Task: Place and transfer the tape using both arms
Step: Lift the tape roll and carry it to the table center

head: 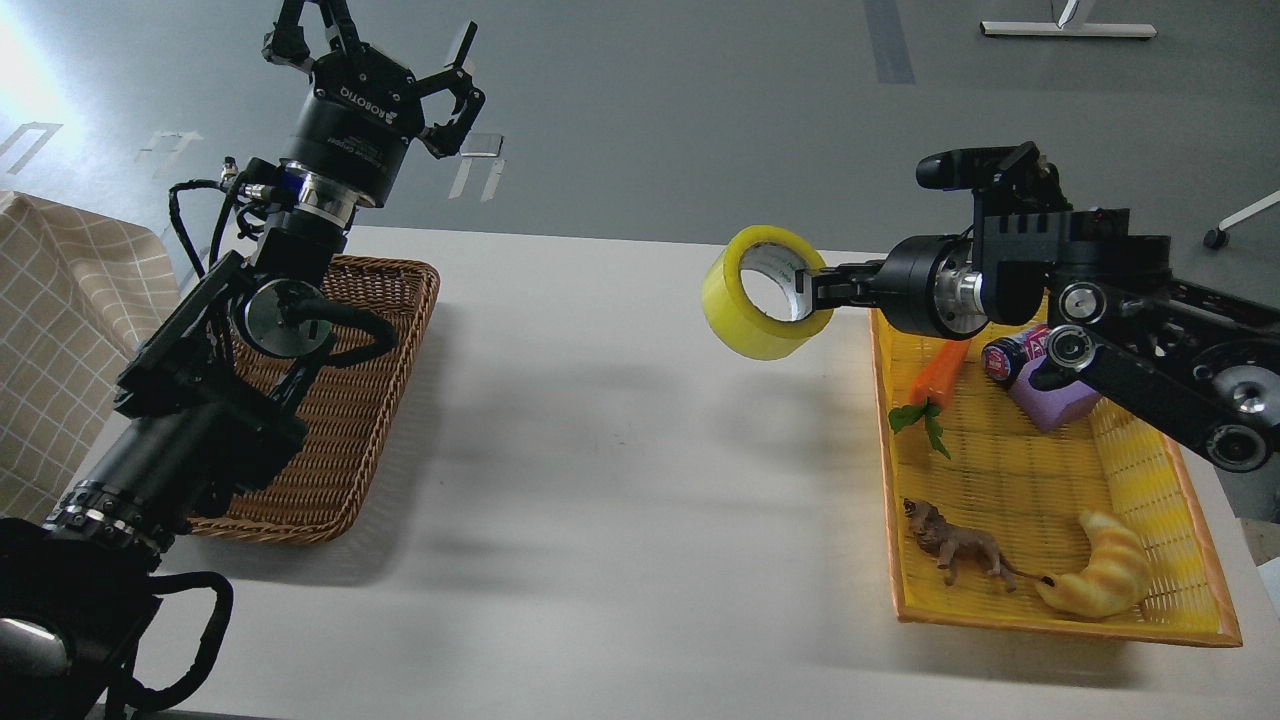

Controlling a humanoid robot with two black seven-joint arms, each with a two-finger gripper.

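Tape (742,318): translucent yellow roll; grey-white core

Grey floor (700,120) beyond white table (600,480).

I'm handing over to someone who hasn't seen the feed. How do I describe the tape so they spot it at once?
Start at the yellow basket on the right of the white table. Just past its far left corner, the right claw holds the tape in the air by its rim. It is the only ring there: a wide yellow roll with a pale core, unlike the solid croissant lying in the basket.
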